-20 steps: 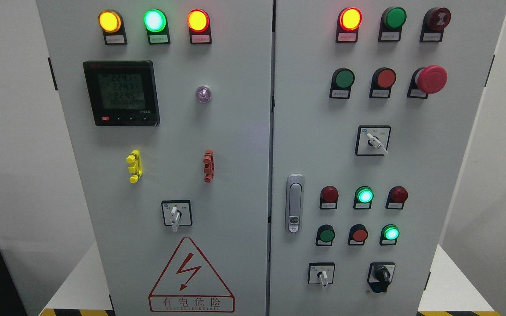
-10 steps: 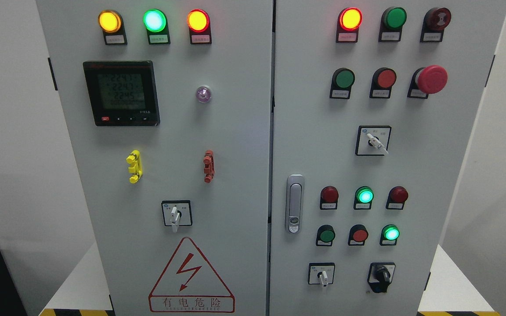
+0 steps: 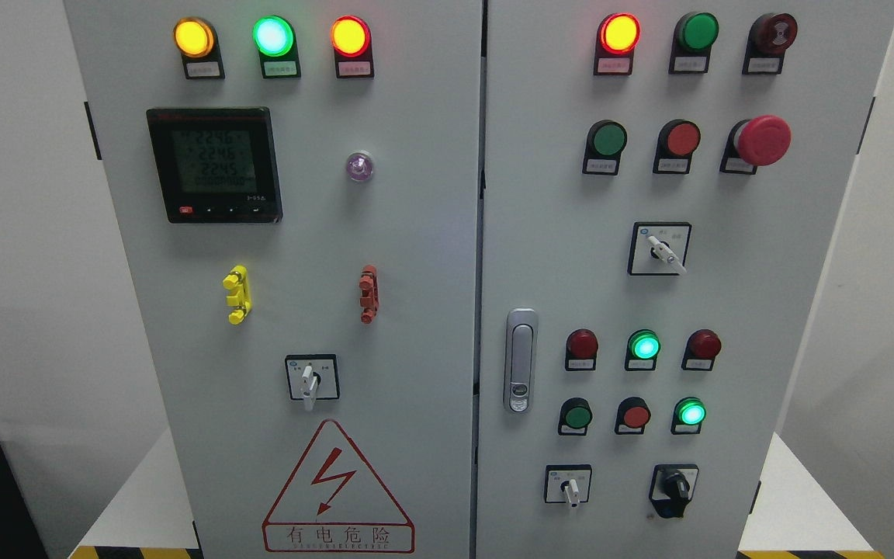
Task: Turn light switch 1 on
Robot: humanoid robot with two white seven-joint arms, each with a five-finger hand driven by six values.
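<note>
Grey cabinet; warning triangle reads 有电危险; switch labels illegible

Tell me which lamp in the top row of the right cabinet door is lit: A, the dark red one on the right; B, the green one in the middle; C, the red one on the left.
C: the red lamp glows bright orange-red, while the green lamp beside it and the dark red one look unlit.

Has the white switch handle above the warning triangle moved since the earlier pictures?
No. The white switch handle points straight down inside its black frame, just above the warning triangle, as before.
</note>
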